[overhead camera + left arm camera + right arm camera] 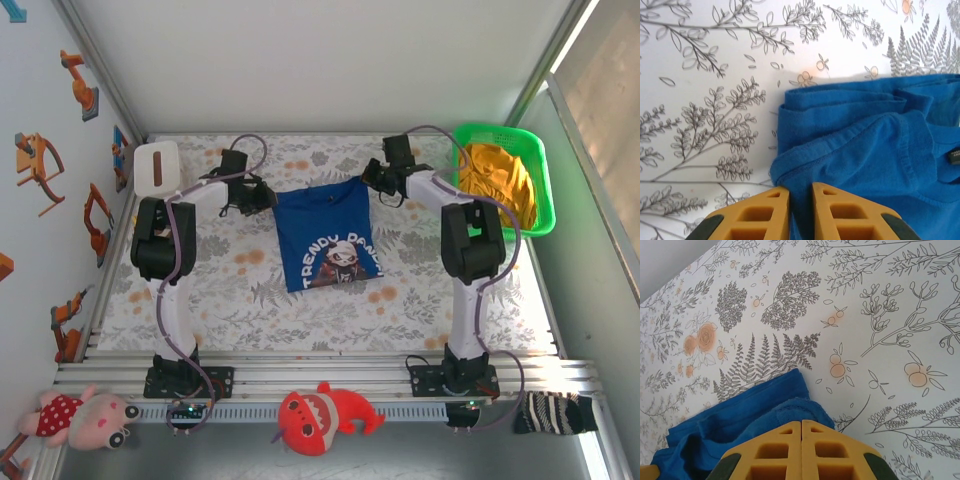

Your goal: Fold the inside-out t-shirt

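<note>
The royal-blue t-shirt (328,235) lies in the middle of the floral table, a panda print and white lettering facing up. My left gripper (268,196) is at its far left corner. In the left wrist view the orange fingers (801,192) are shut on a fold of the blue cloth (865,145), which fills the narrow gap between them. My right gripper (368,180) is at the far right corner, where the cloth is drawn up towards it. In the right wrist view its fingertips (801,422) meet on the bunched edge of the shirt (750,410).
A green basket (470,132) holding an orange-yellow garment (500,180) stands at the back right. A white tissue box (156,168) sits at the back left. Plush toys (320,420) and a striped sock (555,412) lie beyond the near rail. Walls enclose the table.
</note>
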Available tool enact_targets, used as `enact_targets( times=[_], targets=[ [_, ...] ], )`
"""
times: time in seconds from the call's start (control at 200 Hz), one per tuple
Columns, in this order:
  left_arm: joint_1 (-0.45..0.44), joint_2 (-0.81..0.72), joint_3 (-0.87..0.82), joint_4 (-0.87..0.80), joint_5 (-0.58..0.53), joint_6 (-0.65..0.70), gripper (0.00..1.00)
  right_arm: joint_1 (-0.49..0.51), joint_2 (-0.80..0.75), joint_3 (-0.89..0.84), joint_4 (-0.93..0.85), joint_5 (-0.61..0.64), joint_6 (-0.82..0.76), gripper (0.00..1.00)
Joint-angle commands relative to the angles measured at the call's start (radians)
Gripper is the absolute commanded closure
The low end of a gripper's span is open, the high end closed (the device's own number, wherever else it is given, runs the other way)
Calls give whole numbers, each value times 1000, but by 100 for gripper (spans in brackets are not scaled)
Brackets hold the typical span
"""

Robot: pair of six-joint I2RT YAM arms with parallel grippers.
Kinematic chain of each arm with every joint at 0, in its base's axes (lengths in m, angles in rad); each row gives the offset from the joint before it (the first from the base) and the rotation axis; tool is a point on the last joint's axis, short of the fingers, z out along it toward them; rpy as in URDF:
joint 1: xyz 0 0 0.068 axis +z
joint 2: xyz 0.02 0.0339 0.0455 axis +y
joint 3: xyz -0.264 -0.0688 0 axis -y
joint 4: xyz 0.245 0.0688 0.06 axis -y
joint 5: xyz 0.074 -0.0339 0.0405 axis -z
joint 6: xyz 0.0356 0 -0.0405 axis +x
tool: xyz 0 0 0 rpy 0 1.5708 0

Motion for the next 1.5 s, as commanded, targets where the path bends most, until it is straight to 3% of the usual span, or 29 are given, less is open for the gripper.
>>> enact_targets(
  times=[0.0,0.135,0.195,0.245,0.366,0.486,0.721,0.931,1.117,1.497],
  targets=[
    [8,-42,-29,107,-38,-29,85,-3,49,6,44,17,41,100],
    [10,-38,-36,124,-83,-54,82,-10,91,56,19,-2,32,100],
    [14,-35,-26,126,-82,-68,69,-10,84,72,-4,-25,10,79],
    [20,-34,-17,130,-67,-76,61,-11,56,55,-8,-31,-4,71],
    [30,-87,-12,127,-67,-75,49,-11,-79,-52,7,-28,-15,69],
    [18,-139,18,86,-56,-21,44,-3,-216,-202,37,-54,-3,70],
    [-58,-66,173,-97,-18,263,40,78,-389,-458,51,-78,39,72],
    [-146,19,244,-176,-105,466,39,177,-457,-609,78,-30,86,73],
    [-184,79,285,-197,-161,483,39,234,-427,-693,137,-4,143,76],
    [-190,171,373,-213,-202,470,42,258,-384,-743,162,21,179,79]
  ],
)
